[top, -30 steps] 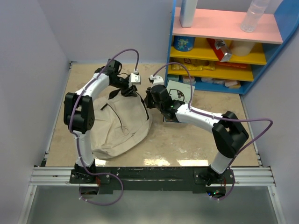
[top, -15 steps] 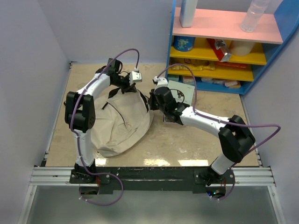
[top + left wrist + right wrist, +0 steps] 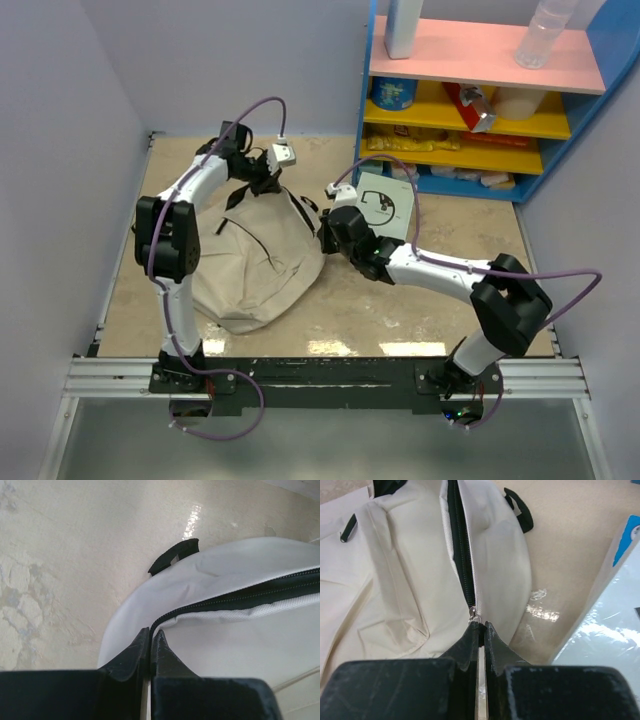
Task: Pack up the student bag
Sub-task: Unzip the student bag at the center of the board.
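My right pincer (image 3: 479,625) pinches the zipper pull (image 3: 476,613) of the student bag (image 3: 405,570). Its zipper (image 3: 458,540) runs straight ahead. My left pincer (image 3: 150,633) clamps the bag's far zipper end.

The large soft beige fabric backpack (image 3: 255,265) lies on the left half of the pale stone-pattern counter (image 3: 400,310). The left hand (image 3: 260,185) sits at the backpack's far end, and the right hand (image 3: 323,234) sits at its right edge. A flat white rectangular book (image 3: 390,205) lies to the right of the backpack, behind the right hand. A blue-framed shelf unit (image 3: 470,55) stands at the counter's far right corner.
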{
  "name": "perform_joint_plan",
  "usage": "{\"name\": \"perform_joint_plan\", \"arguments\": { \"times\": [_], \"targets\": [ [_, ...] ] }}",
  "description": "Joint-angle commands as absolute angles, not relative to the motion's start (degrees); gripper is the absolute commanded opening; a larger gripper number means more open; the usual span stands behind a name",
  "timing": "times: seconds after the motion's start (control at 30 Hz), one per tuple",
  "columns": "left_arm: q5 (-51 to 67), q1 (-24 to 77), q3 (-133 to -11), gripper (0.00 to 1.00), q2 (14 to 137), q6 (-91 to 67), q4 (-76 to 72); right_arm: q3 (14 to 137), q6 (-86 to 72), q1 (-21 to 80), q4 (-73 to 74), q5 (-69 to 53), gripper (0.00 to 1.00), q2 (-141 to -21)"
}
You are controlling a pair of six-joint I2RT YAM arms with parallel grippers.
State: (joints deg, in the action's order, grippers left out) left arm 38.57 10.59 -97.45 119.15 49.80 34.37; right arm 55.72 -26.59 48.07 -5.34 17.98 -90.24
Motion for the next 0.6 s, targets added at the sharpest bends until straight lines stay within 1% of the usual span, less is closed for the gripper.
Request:
{"name": "perform_joint_plan", "arguments": {
  "times": [0.0,0.13,0.2,0.3,0.37,0.4,0.43,0.57],
  "targets": [
    [35.4,3.5,-104.3,0.00,119.0,48.9,34.3,54.8,-28.7,51.1,-3.2,20.3,0.00,-91.6],
    [37.8,2.3,-102.6,0.00,116.8,51.4,39.5,57.9,-29.4,51.4,-2.7,21.2,0.00,-94.0],
    [37.1,2.3,-99.6,0.00,114.6,50.4,38.7,61.7,-29.3,51.4,-1.2,22.0,0.00,-96.0],
    [35.9,1.5,-99.2,0.00,114.7,46.4,36.0,68.3,-29.1,51.4,0.1,23.5,0.00,-99.5],
    [35.6,0.8,-99.1,0.00,115.6,44.2,35.1,72.5,-29.4,51.4,2.4,24.7,0.00,-104.9],
    [36.3,0.3,-98.6,0.00,115.6,43.6,34.9,76.9,-30.0,51.5,4.5,25.1,0.00,-106.8],
    [36.8,0.0,-98.3,0.00,115.5,43.6,35.0,78.7,-30.1,51.4,4.9,26.0,0.00,-110.0],
    [38.2,0.0,-93.7,0.00,113.0,45.5,34.7,82.8,-29.9,51.3,5.4,30.3,0.00,-113.6]
  ]
}}
